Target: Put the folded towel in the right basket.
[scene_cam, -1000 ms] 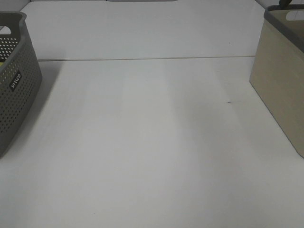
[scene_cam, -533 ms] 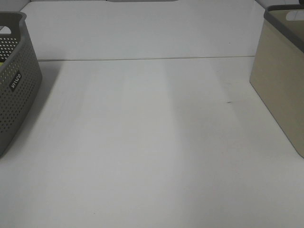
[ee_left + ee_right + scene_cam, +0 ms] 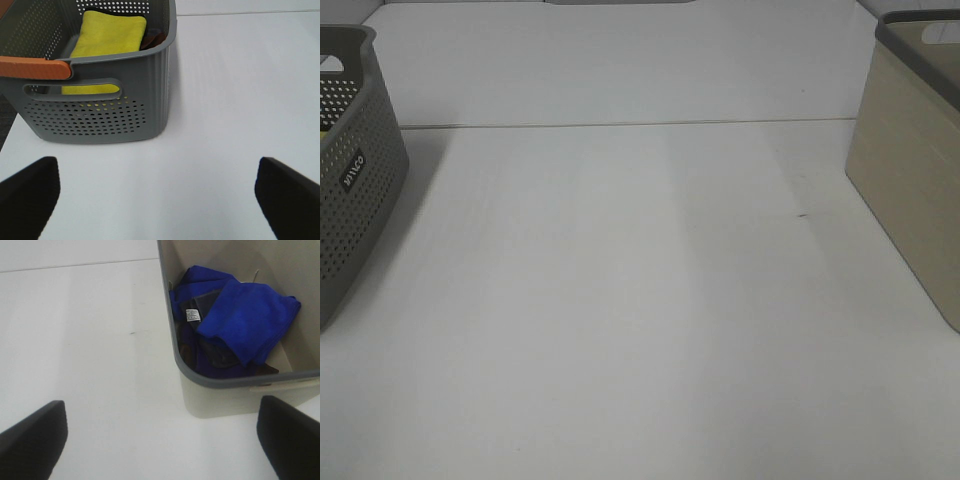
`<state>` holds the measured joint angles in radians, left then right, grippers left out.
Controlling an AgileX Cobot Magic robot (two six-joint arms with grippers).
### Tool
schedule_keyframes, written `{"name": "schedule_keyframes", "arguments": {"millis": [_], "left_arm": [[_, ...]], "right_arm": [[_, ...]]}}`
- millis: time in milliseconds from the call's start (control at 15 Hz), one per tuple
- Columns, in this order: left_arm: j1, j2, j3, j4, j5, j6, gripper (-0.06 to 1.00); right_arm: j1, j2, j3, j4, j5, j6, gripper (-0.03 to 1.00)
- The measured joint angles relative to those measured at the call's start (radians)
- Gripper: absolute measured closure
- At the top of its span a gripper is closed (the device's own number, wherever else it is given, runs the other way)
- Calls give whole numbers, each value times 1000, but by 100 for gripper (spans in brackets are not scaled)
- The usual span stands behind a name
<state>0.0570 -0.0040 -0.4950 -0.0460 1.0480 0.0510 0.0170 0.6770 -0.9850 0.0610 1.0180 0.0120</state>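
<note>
a folded blue towel (image 3: 245,320) already lies in the beige right basket (image 3: 220,395), so the task looks done; both end effectors, left end effector (image 3: 157,192) and right end effector (image 3: 160,432), are spread and empty over the white counter (image 3: 640,300).

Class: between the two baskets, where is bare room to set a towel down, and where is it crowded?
The white table is bare between the grey basket and beige basket. The baskets are crowded inside: yellow towel in grey, blue towels in beige.
</note>
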Motion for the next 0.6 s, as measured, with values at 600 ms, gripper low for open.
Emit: {"name": "schedule_keyframes", "arguments": {"millis": [600], "left_arm": [[0,0,0,0,0,0,-4]], "right_arm": [[-1,-682,371,-4,45,-19,-1]]}}
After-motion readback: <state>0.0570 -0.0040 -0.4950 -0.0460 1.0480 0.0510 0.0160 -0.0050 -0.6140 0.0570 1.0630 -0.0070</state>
